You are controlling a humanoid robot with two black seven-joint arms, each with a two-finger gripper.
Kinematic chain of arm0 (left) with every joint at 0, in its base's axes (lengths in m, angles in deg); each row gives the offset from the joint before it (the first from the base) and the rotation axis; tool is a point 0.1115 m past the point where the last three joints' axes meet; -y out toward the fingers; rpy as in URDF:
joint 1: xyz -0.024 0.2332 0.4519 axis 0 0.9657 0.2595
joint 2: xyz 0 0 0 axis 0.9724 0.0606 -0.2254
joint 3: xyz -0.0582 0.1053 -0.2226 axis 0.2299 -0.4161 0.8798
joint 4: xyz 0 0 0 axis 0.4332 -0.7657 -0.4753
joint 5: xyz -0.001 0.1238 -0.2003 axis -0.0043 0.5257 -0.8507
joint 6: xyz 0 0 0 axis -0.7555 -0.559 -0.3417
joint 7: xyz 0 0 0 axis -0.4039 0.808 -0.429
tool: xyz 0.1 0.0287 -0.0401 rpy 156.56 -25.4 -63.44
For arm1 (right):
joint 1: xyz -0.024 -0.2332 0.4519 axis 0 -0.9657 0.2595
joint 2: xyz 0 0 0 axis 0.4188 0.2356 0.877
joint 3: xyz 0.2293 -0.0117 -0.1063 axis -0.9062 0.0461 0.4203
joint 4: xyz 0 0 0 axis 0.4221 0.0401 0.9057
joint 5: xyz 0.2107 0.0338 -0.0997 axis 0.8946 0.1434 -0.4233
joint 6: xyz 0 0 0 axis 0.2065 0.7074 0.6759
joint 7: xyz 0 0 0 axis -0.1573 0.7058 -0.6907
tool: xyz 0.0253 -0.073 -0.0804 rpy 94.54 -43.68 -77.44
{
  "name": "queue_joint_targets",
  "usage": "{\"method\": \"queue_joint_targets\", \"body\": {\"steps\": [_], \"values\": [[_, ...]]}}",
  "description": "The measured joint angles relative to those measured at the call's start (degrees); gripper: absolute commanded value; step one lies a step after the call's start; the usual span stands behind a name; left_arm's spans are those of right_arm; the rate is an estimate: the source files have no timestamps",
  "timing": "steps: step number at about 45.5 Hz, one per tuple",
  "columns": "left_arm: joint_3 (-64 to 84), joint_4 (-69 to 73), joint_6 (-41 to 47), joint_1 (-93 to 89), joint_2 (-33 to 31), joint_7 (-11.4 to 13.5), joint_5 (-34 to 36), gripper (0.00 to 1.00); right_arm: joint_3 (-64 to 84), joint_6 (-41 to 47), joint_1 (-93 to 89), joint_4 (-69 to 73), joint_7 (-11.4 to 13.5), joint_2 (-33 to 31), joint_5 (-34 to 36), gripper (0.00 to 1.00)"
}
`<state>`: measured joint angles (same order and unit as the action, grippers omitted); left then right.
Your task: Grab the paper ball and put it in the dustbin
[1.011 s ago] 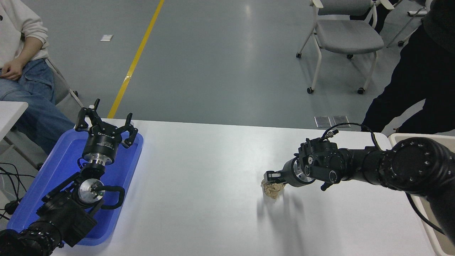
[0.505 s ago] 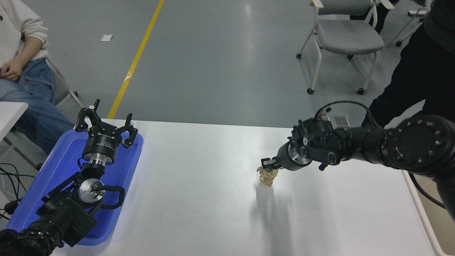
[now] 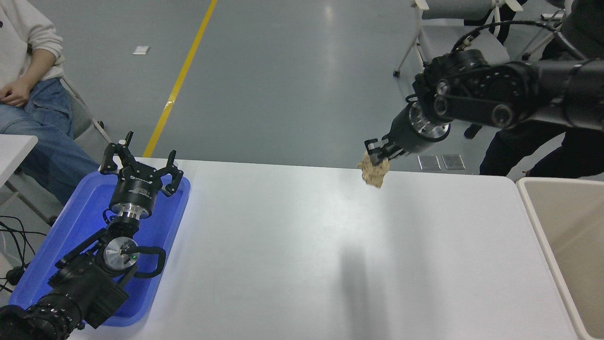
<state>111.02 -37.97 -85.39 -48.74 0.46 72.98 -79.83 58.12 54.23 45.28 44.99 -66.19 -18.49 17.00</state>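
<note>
While the left end effector [image 3: 140, 163] sits parked, fingers spread, over the blue tray [image 3: 71, 226] along the tabletop's [image 3: 283, 245] left edge, the dustbin [image 3: 561, 226] stands against the right edge, beige plastic with a thick pale rim and smooth inner walls. Farther off, the right end effector [image 3: 377, 152] hangs high over the far edge, pinching the paper ball [image 3: 373, 171], a wrinkly tan wad dangling beneath it. From there the bin lies to the right and nearer, so I judge the carry must swing that way.
</note>
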Motion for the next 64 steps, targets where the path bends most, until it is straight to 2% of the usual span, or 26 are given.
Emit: {"method": "queue_joint_targets", "body": {"steps": [14, 42, 55, 64], "values": [[0.0, 0.0, 0.04, 0.0, 0.0, 0.0, 0.0, 1.0, -0.01, 4.23, 9.3, 2.52, 0.1, -7.06, -1.07, 0.0], [0.0, -0.02, 0.02, -0.01, -0.01, 0.0, 0.0, 1.0, 1.18, 5.35, 12.02, 3.81, 0.35, -13.59, -3.73, 0.0], [0.0, 0.01, 0.02, -0.01, 0.0, 0.0, -0.01, 1.0, 4.3, 5.34, 7.13, -2.19, 1.07, -22.09, -6.33, 0.0], [0.0, 0.0, 0.02, -0.01, 0.0, 0.0, -0.01, 1.0, 6.59, 1.45, -0.58, -10.19, 1.49, -26.78, -6.47, 0.0]]}}
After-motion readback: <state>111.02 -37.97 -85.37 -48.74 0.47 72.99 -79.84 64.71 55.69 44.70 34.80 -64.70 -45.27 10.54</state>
